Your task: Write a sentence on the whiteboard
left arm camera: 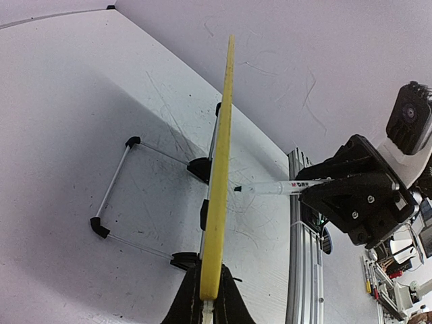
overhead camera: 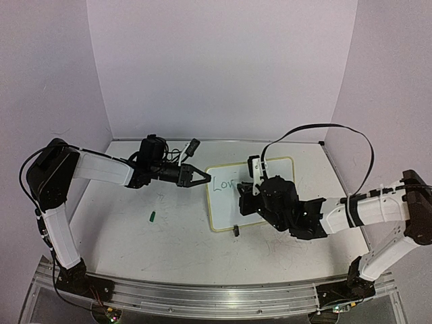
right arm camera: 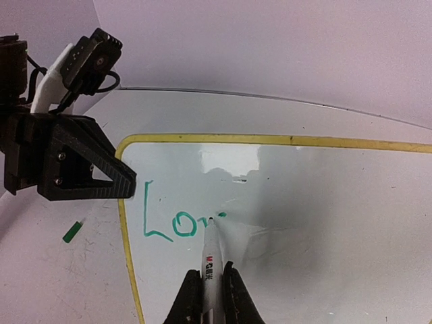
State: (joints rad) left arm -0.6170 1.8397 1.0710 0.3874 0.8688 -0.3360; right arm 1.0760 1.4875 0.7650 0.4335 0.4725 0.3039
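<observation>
The whiteboard point(overhead camera: 283, 175) stands tilted on the table, white with a pale-yellow frame. My left gripper point(overhead camera: 204, 179) is shut on its left edge; the left wrist view shows the yellow frame point(left arm camera: 219, 175) edge-on, pinched between the black fingers point(left arm camera: 233, 304). My right gripper point(right arm camera: 209, 300) is shut on a white marker point(right arm camera: 210, 260) whose green tip is just short of the board point(right arm camera: 324, 216). Green letters "Lo" point(right arm camera: 169, 223) and a short stroke at the tip are written there. In the left wrist view the marker point(left arm camera: 280, 187) points at the board's face from the right gripper point(left arm camera: 358, 196).
A green marker cap point(overhead camera: 153, 217) lies on the table left of the board, also the cap point(right arm camera: 73, 231) in the right wrist view. A wire stand point(left arm camera: 111, 196) props the board from behind. An aluminium rail point(overhead camera: 216, 293) runs along the near edge. Walls enclose three sides.
</observation>
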